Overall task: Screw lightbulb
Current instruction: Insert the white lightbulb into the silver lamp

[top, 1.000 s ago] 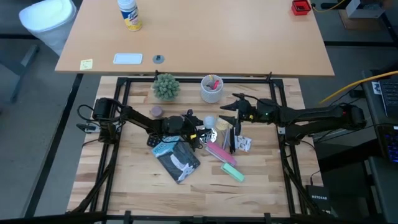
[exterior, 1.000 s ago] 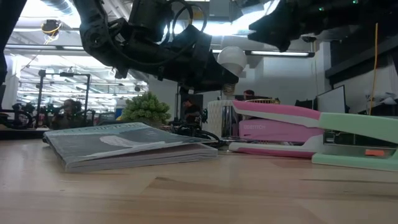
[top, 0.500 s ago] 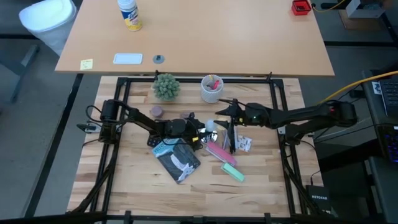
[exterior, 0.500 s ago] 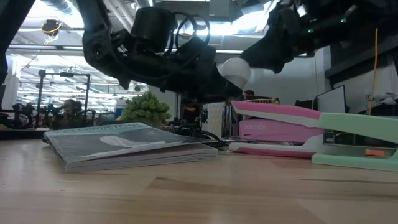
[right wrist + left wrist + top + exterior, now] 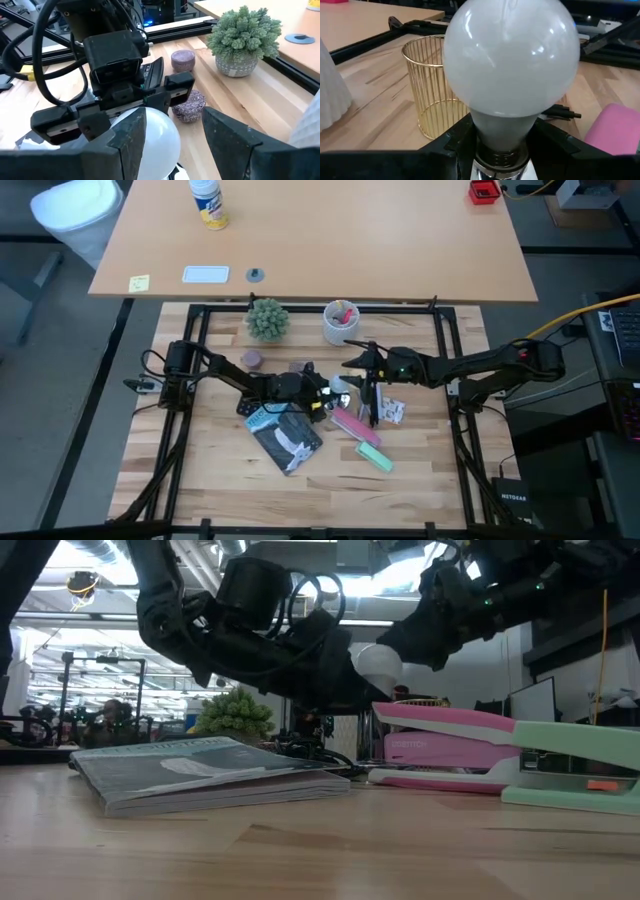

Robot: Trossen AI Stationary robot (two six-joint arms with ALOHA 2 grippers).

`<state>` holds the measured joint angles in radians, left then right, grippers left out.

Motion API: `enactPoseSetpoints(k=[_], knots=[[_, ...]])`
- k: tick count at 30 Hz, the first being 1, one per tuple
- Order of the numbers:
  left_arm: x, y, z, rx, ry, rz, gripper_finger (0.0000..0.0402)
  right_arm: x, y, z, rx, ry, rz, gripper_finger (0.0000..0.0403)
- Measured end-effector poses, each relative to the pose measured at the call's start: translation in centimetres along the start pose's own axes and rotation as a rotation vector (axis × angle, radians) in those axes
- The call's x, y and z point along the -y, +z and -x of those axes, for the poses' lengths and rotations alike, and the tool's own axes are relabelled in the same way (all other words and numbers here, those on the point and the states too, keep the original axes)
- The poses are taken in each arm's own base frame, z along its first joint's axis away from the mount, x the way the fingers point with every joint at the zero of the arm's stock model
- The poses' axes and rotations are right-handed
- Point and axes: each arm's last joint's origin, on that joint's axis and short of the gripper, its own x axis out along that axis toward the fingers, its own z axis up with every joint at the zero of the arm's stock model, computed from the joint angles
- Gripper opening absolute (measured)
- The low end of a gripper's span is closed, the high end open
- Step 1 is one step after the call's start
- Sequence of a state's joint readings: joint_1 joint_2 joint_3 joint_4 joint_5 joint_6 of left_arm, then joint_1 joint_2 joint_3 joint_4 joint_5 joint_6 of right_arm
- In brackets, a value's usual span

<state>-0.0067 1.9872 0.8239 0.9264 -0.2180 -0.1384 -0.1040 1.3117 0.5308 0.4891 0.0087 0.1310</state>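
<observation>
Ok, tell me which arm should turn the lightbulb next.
Right. The right gripper has its open fingers close by the lightbulb, but not yet around it. The left gripper is shut low on the lightbulb, at its neck, holding it up, so it looks better kept as the support.

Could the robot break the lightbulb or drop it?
It might. The right gripper has its open fingers close by the lightbulb; squeezing the glass too hard could crack it. The left gripper holds only the bulb's narrow base, so a sideways push could tip it loose. Below sit a pink stapler and a book, so a fall could hit something hard.
</observation>
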Motion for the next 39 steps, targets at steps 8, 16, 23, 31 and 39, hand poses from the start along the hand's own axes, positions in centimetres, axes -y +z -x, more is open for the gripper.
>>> enactPoseSetpoints(k=[8, 16, 23, 31, 39], knots=[[0.0, 0.0, 0.0, -0.004, -0.002, -0.076, 0.0145, -0.8, -0.1, 0.0, -0.002, 0.055, 0.013, 0.02], [0.0, 0.0, 0.0, -0.003, -0.003, -0.119, 0.0145, -2.1, -0.4, 0.1, 0.0, -0.012, 0.066, 0.02], [0.0, 0.0, 0.0, -0.004, -0.002, -0.118, 0.0145, -2.0, -0.5, -0.2, 0.016, -0.033, 0.064, 0.02], [0.0, -0.1, 0.0, -0.011, -0.001, -0.118, 0.0145, -2.1, 0.8, 0.2, 0.118, -0.022, 0.072, 0.02], [0.0, -0.1, 0.0, -0.018, -0.001, -0.117, 0.0145, -2.0, 1.5, 2.2, 0.078, -0.07, 0.077, 0.02]])
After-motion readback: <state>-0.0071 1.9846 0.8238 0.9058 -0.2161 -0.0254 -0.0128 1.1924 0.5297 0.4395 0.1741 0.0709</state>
